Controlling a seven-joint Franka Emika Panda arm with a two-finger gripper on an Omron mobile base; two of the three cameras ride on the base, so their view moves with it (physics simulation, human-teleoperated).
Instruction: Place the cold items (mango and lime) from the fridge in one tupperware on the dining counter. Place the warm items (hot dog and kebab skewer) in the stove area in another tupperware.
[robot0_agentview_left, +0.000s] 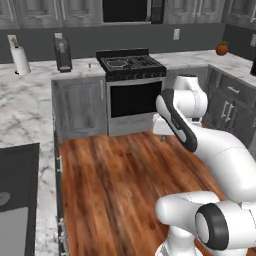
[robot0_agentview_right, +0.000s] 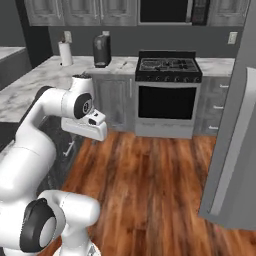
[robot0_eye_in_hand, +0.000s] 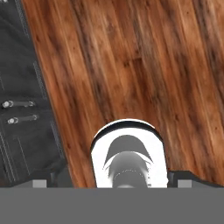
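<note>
Above the wood floor (robot0_eye_in_hand: 131, 65), the fingers (robot0_eye_in_hand: 40, 183) stand released beside a dark grey cabinet.

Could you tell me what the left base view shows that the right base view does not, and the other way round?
The left base view alone has a round red fruit on the far right counter and a dark sink set into the marble counter at lower left. The right base view alone has a tall grey panel rising along its right edge. Both share the stove with its dark oven door, the paper towel roll, the dark appliance on the back counter, the wooden floor and the robot's white arm.
</note>
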